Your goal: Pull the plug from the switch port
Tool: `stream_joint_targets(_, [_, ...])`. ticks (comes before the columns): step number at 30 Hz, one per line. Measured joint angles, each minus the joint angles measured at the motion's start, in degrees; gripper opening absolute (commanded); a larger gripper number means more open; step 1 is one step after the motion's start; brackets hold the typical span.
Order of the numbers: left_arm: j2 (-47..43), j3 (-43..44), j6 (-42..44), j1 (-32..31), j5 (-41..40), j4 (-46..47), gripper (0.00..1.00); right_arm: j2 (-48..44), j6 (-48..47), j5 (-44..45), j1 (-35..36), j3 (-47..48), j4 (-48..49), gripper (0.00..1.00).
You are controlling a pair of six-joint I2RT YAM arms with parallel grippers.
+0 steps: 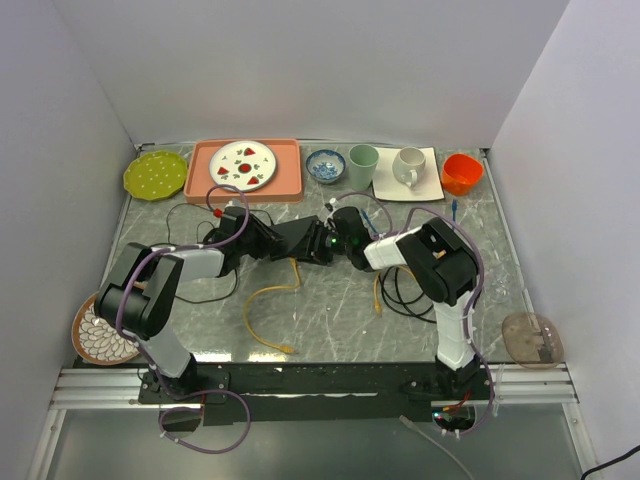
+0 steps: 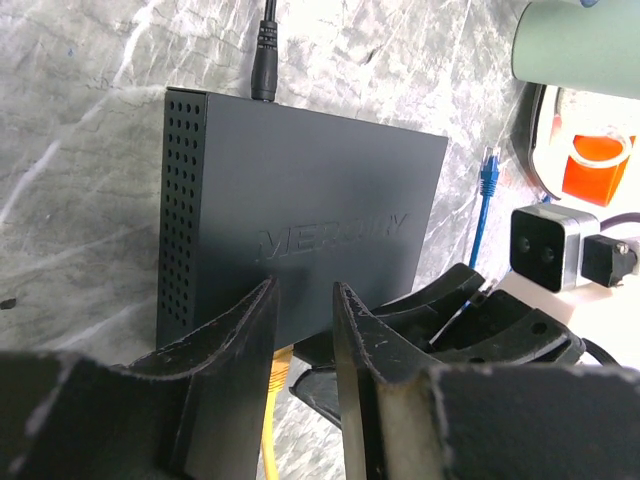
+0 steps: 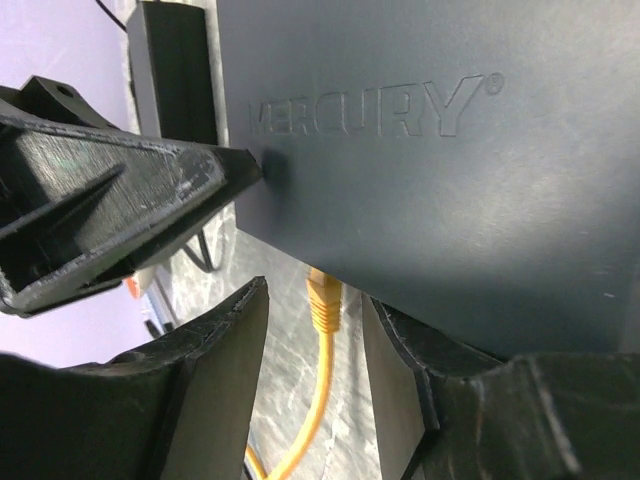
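Note:
The switch (image 1: 300, 240) is a flat matte black box lying on the marble table between my two grippers. A yellow plug (image 3: 323, 300) sits in a port on its near edge, and its yellow cable (image 1: 262, 310) trails toward the front. My right gripper (image 3: 315, 320) is open with the plug between its jaws, not touching it; its right finger is under the switch's edge (image 3: 420, 200). My left gripper (image 2: 303, 300) has its jaws a narrow gap apart, tips resting on the switch's top face (image 2: 300, 210). The plug (image 2: 281, 365) shows just below.
A black power lead (image 2: 265, 50) enters the switch's far edge. A small black adapter block (image 3: 175, 70) lies beyond it. Black cable loops (image 1: 400, 290) and a blue cable (image 2: 487, 190) lie to the right. A pink tray (image 1: 290, 185), cups and plates line the back.

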Motion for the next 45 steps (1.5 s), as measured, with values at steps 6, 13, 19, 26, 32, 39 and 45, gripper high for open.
stream_joint_targets(6, [0.0, 0.0, 0.0, 0.0, -0.1, 0.0, 0.35, 2.1, 2.4, -1.7, 0.0, 0.9, 2.7, 0.46])
stream_joint_targets(13, [0.0, -0.4, -0.2, 0.0, -0.1, 0.6, 0.35, 3.1, 3.6, -2.3, 0.0, 1.0, 3.7, 0.35])
stream_joint_targets(19, [0.0, -0.4, -0.2, 0.0, -0.1, 0.7, 0.35, 3.9, 4.6, -2.6, -0.1, 1.0, 4.4, 0.29])
stream_joint_targets(26, [0.0, -0.7, -0.3, 0.0, 0.3, 1.0, 0.35, 3.9, 5.0, -2.6, -0.1, 0.9, 4.4, 0.25])
stream_joint_targets(32, [-0.2, -0.7, -0.3, 0.0, 0.3, 0.9, 0.35, 4.2, 5.6, -2.7, -0.1, 0.9, 4.6, 0.06])
stream_joint_targets(39, [-0.5, -1.1, -0.3, 0.0, 0.3, 1.0, 0.35, 4.6, 5.7, -2.9, -0.1, 0.9, 5.5, 0.0])
stream_joint_targets(45, [-3.0, -4.6, -0.8, 0.0, 1.8, 2.6, 0.36, 5.1, 5.7, -3.3, -0.2, 0.8, 6.8, 0.0])
